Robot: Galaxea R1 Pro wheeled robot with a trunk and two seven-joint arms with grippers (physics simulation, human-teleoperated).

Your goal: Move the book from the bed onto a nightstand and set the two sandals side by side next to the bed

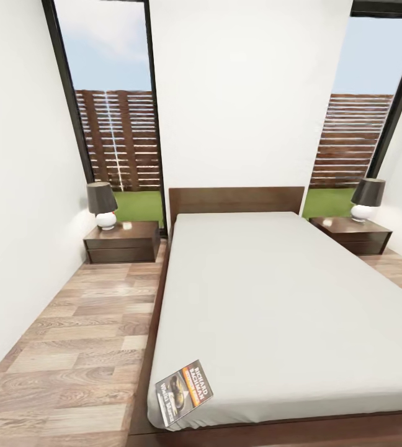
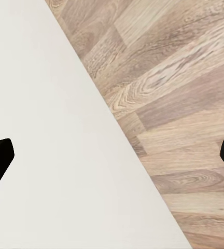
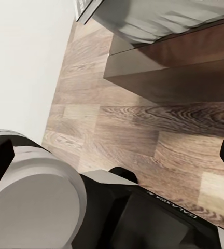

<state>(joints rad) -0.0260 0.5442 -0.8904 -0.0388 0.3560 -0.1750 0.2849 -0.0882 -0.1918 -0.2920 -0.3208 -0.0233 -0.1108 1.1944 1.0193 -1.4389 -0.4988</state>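
The book (image 1: 184,392) lies flat on the near left corner of the bed (image 1: 288,298), its dark cover with the orange band facing up. One nightstand (image 1: 123,243) stands left of the headboard and another nightstand (image 1: 353,234) stands to its right. The sandals are out of view. My left gripper (image 2: 112,158) is open over a white wall and the plank floor, holding nothing. My right gripper (image 3: 112,161) is open too, hanging low above the floor by the bed's dark wooden frame (image 3: 184,67) and my own base.
A dark-shaded lamp (image 1: 103,203) sits on the left nightstand and another lamp (image 1: 367,197) on the right one. A strip of wood floor (image 1: 83,335) runs between the left wall and the bed. Tall windows flank the headboard (image 1: 235,200).
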